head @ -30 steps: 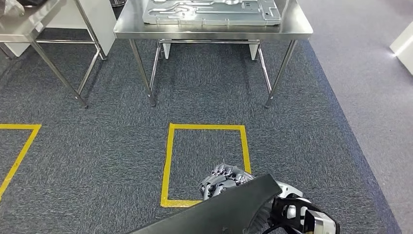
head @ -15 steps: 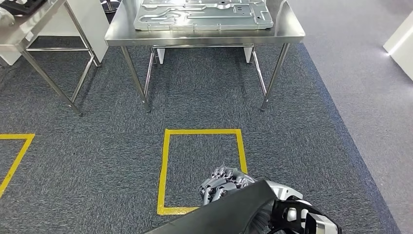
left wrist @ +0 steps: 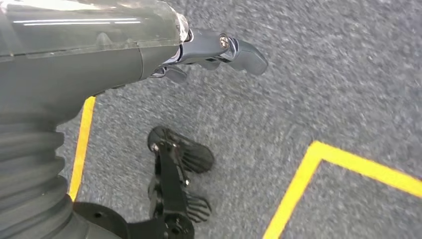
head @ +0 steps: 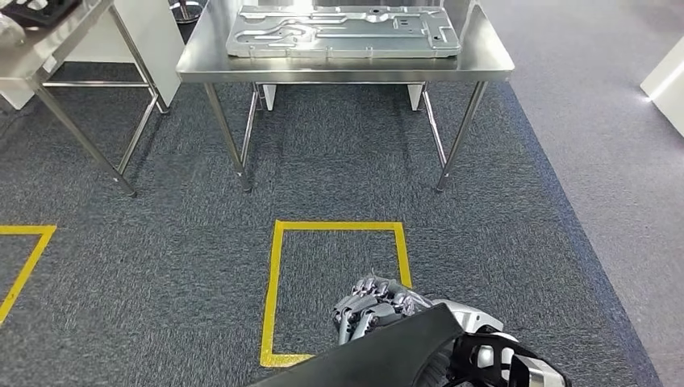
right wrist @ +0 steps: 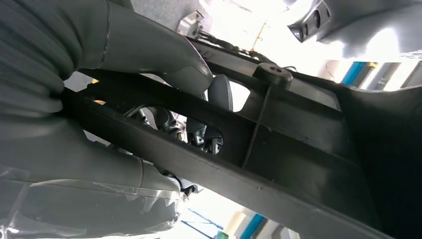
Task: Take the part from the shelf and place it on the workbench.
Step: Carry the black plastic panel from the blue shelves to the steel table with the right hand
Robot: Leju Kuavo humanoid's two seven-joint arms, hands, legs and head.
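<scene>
My right hand [head: 377, 303] grips a long black plastic part [head: 379, 359] low at the bottom of the head view, over the carpet. In the right wrist view the thick grey thumb [right wrist: 149, 50] lies over the black part [right wrist: 288, 144] and dark fingers show through its cut-out. Ahead stands the steel workbench [head: 347, 71] with a large silver stamped plate [head: 343, 32] on it. My left hand [left wrist: 219, 50] hangs over the carpet and holds nothing, its fingers apart.
A yellow taped square [head: 339, 226] marks the grey carpet between me and the workbench. A second steel table [head: 48, 44] stands at the far left, with another yellow line [head: 24, 270] below it. A white object [head: 665, 81] sits at the right edge.
The whole view has shifted: the workbench and the yellow square sit lower in the picture, so the camera has moved closer. My right hand still holds the black part.
</scene>
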